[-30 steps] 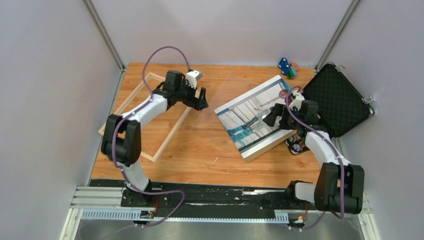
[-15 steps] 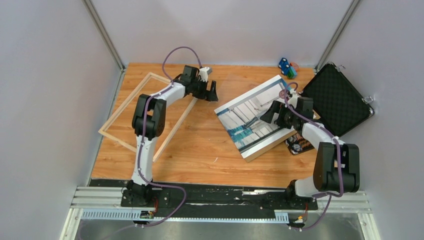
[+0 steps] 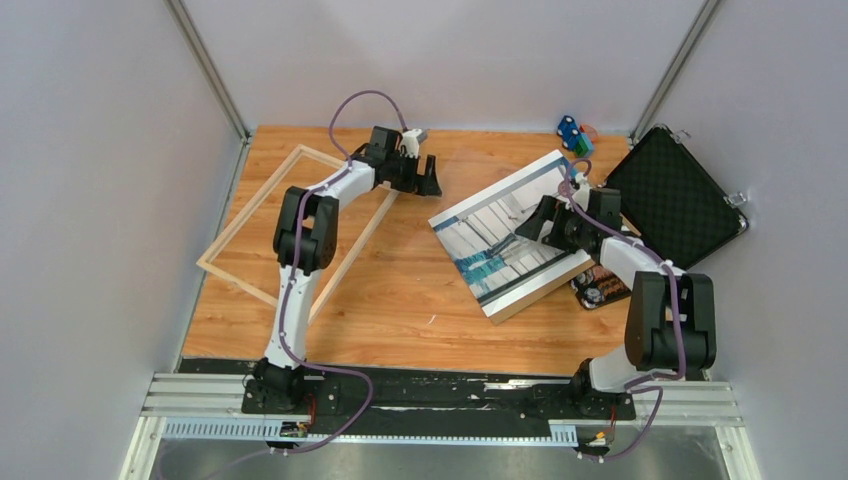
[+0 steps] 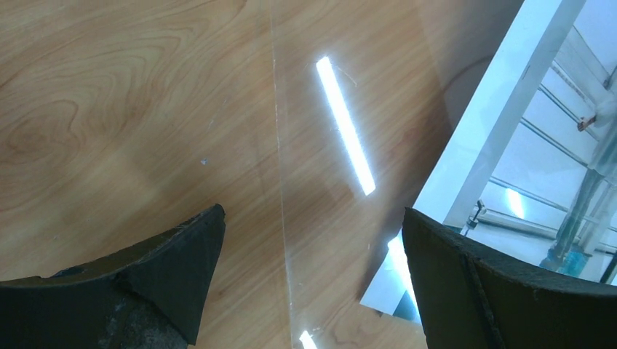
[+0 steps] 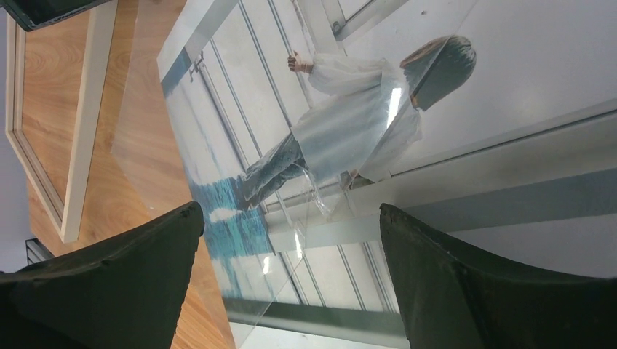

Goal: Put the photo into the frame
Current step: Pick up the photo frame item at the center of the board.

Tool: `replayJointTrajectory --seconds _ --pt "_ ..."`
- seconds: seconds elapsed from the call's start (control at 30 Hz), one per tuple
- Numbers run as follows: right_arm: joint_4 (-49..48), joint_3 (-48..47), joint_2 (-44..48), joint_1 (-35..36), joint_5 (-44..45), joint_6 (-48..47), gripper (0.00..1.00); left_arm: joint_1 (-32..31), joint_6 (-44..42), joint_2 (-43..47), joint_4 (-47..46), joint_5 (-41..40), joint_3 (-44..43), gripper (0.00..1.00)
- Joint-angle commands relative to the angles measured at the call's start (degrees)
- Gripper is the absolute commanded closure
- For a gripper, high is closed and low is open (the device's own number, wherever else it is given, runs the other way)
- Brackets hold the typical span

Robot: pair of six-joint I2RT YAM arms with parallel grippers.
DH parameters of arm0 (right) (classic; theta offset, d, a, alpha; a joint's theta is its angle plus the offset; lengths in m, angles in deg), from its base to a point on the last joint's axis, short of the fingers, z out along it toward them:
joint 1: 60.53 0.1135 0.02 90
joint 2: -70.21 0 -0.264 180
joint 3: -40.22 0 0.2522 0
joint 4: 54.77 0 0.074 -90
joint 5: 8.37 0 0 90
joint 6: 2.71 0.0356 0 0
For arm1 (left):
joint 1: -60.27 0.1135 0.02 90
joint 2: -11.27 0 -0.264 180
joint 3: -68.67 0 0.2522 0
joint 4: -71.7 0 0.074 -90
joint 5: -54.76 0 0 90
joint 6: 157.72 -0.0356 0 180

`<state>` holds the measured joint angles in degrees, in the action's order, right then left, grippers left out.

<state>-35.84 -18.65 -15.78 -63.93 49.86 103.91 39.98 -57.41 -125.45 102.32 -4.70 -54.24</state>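
Across the photo, a clear pane

table: wood-grain top, smooth, satin sheen. frame: pale wood, matt. photo: glossy paper print, catches glare. clear pane: transparent, smooth, throws back a hard lamp streak. left gripper fingers: matt black, grainy. case: black dimpled foam lining, shiny metal latches.

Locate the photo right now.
In the top view the photo lies askew right of centre, between the frame on the left and the open black case on the right, under the right pincer.
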Motion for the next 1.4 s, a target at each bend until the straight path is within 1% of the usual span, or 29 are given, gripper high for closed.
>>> replayJointTrajectory --seconds 0.0,0.1,0.43,0.67,0.8,0.97,1.07,1.17,1.37 --pt "-1.4 -2.4 -2.5 0.4 -0.5 1.8 0.03 -0.3 0.8 -2.1 0.3 2.9 -2.8 0.00" --pt "-1.4 -2.6 -3.1 0.4 -0.6 1.8 0.03 -0.3 0.6 -2.9 1.0 4.9 -3.4 0.00" --pt "-2.5 -2.4 -2.8 0.5 -1.4 1.7 0.04 -0.2 0.8 -5.0 0.4 15.3 -3.6 0.00" --pt "-3.2 -1.6 -3.2 0.5 -1.6 1.6 0.04 1.4 7.0 -5.2 -5.0 23.2 -1.8 0.01" --pt "-3.6 -1.2 -3.2 0.5 -1.9 1.6 0.04 2.6 7.3 -4.0 -6.1 24.4 -0.8 0.05" --pt "-4.2 -1.0 -3.4 0.5 -2.2 1.7 0.04 2.9 7.3 -2.4 -7.4 28.3 1.8 0.12" --pt "-4.4 -0.9 -3.5 0.5 -2.2 1.6 0.04 2.9 7.3 -1.3 -8.4 29.6 3.4 0.18" --pt "-4.5 -0.8 -3.6 0.5 -2.3 1.4 0.04 2.9 6.9 -0.4 -8.8 30.8 4.8 0.22" --pt "-4.6 -0.8 -3.7 0.5 -2.5 1.3 0.04 2.9 6.5 0.8 -8.4 33.6 5.2 0.32"
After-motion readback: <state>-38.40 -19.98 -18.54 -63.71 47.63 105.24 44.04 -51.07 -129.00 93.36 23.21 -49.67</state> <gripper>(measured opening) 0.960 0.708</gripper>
